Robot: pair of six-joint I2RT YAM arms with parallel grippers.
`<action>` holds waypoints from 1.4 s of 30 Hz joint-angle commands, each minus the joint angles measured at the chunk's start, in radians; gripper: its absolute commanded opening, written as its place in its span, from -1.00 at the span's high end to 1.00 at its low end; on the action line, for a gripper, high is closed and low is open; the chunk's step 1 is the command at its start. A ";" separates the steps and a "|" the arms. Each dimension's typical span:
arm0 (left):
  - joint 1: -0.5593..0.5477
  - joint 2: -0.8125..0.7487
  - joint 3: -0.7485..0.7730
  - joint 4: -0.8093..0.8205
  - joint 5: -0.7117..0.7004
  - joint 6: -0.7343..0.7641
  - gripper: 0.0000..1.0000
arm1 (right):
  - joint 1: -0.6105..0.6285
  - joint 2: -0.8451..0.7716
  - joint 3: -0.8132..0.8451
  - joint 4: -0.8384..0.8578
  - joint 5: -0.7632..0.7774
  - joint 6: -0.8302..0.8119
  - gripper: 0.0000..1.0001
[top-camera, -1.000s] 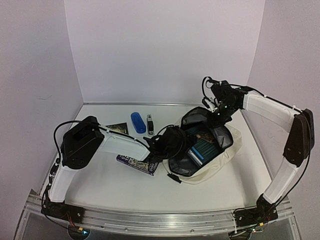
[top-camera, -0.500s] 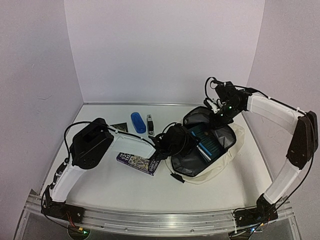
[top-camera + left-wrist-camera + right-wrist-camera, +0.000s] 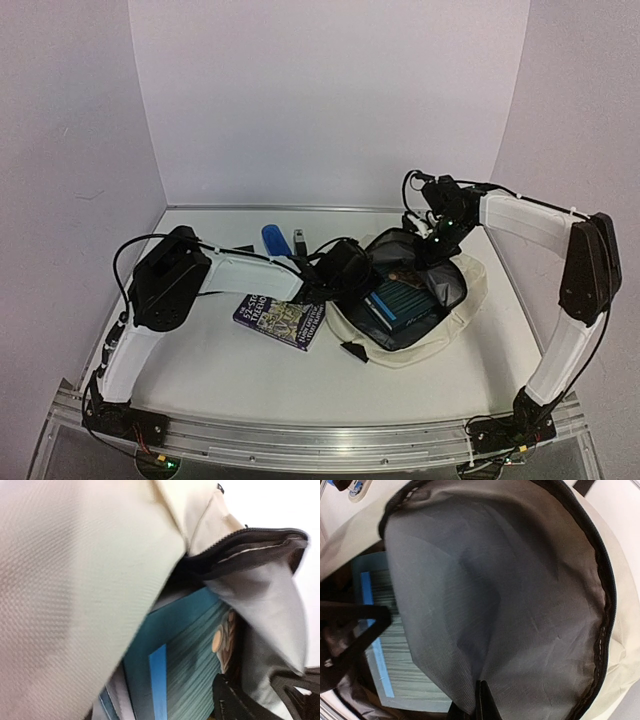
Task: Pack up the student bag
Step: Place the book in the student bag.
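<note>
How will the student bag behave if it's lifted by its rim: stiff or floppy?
Probably floppy: the student bag is soft fabric, and its grey lining drapes in folds where the right gripper pinches it. The teal book inside likely weighs it down, so it would sag rather than hold shape.

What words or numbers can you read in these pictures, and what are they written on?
Purple book beside the student bag: pale letters on its cover, with "52" and "TREE" readable in the title, the smaller lines too blurred to read.
Teal book inside the student bag: only stripes show, no words to read.
Nothing else shows any writing.
</note>
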 commanded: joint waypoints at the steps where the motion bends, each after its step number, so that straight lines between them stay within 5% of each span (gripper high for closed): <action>1: 0.001 -0.141 -0.030 -0.183 -0.087 0.023 -0.73 | -0.014 0.017 -0.006 0.032 0.034 -0.026 1.00; 7: 0.001 -0.157 -0.020 -0.163 -0.048 0.115 -0.78 | -0.015 0.021 -0.013 0.043 0.015 -0.015 1.00; 15: -0.002 -0.133 -0.098 0.010 0.077 0.109 -0.28 | -0.015 -0.054 0.020 0.032 -0.141 0.042 1.00; 25: -0.025 0.015 0.140 0.101 0.168 0.225 0.21 | -0.015 -0.070 0.019 0.020 -0.222 0.060 1.00; 28: -0.026 0.024 0.192 0.049 0.164 0.255 0.01 | -0.016 -0.067 0.026 0.020 -0.196 0.060 1.00; 30: -0.027 0.011 0.214 -0.016 0.148 0.265 -0.35 | -0.015 -0.058 0.030 0.021 -0.160 0.058 1.00; 34: -0.037 -0.046 0.223 -0.135 0.067 0.312 -0.73 | -0.015 -0.031 0.033 0.022 -0.082 0.041 1.00; 42: -0.041 -0.129 0.301 -0.407 -0.071 0.425 -0.99 | -0.017 0.031 0.003 0.026 -0.034 0.004 0.96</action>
